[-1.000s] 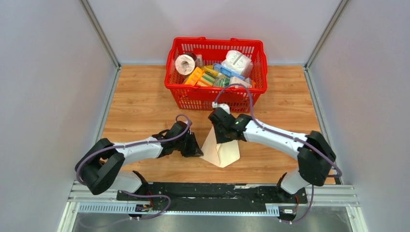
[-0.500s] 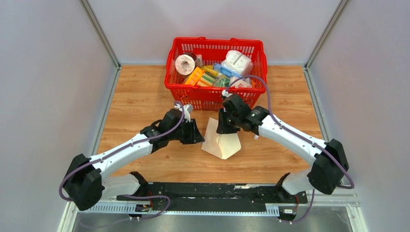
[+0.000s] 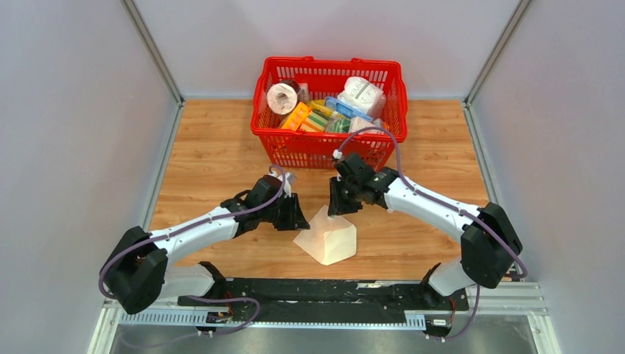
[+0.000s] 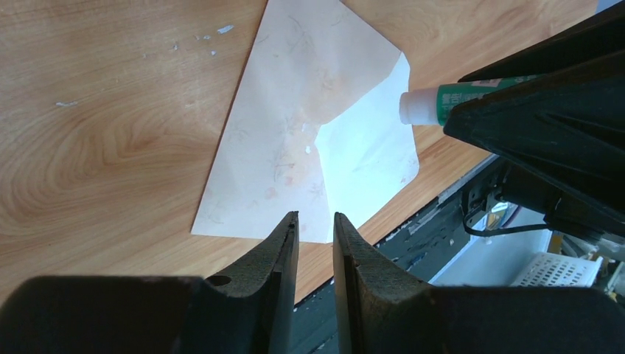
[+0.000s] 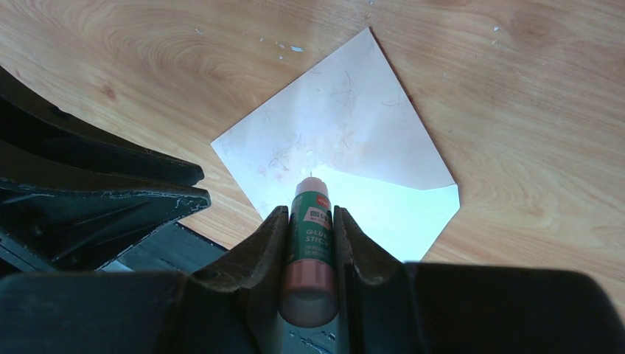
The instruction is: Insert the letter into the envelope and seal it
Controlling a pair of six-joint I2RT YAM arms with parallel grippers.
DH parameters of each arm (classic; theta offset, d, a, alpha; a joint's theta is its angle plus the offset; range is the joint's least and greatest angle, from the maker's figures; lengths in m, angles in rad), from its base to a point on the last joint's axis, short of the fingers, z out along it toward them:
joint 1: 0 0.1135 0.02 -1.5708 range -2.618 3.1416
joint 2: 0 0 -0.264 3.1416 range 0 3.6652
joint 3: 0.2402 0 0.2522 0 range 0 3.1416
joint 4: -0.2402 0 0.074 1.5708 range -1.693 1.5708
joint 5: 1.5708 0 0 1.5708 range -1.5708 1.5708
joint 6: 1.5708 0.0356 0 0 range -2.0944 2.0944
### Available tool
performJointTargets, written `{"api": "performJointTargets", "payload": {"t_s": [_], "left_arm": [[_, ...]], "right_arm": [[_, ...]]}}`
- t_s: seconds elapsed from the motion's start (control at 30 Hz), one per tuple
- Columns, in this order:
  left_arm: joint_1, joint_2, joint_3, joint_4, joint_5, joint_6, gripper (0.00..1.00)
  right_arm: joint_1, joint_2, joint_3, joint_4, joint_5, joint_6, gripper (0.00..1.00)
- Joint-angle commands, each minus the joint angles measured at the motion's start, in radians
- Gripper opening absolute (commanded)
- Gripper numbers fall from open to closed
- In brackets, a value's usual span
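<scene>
While holding rolls [image 3: 281,97] in basket [image 3: 309,151] | lying tan, flap-open: envelope [image 3: 328,237] | gripping glue stick [image 5: 310,221]: right jaws | gaping slightly, empty: left jaws

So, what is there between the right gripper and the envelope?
A glue stick: the right gripper holds it, white tip pointing at the envelope. The right wrist view shows this best.
</scene>
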Motion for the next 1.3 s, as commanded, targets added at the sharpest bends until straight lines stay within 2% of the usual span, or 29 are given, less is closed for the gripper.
{"api": "performJointTargets", "payload": {"t_s": [0.0,0.13,0.27,0.33,0.5,0.63,0.77,0.9,1.27], "left_arm": [[0.003,-0.003,0.008,0.055,0.025,0.027,0.31],[0.003,0.008,0.031,0.02,0.02,0.099,0.31],[0.003,0.008,0.026,0.097,0.132,0.138,0.31],[0.003,-0.018,0.04,0.113,0.14,0.185,0.34],[-0.002,-0.125,0.089,0.027,0.109,0.406,0.44],[-0.048,-0.2,0.107,-0.031,0.082,0.562,0.51],[-0.106,-0.205,0.116,0.006,0.087,0.607,0.53],[-0.166,-0.179,0.162,-0.062,0.051,0.687,0.54],[-0.2,-0.092,0.247,-0.145,0.1,0.744,0.55]], "right_arm": [[0.0,-0.006,0.008,0.043,-0.016,0.009,0.0],[-0.014,-0.052,0.0,0.014,-0.005,0.003,0.0],[-0.057,-0.105,-0.04,0.018,-0.056,0.011,0.0],[-0.072,-0.115,-0.049,0.024,-0.116,0.016,0.0],[-0.087,-0.109,-0.04,0.001,-0.269,0.005,0.0],[-0.1,-0.099,-0.017,-0.038,-0.37,0.005,0.0],[-0.103,-0.075,0.017,-0.063,-0.467,0.019,0.0],[-0.11,-0.047,0.026,-0.072,-0.527,0.037,0.0],[-0.12,-0.018,0.038,-0.04,-0.59,0.091,0.0]]}}
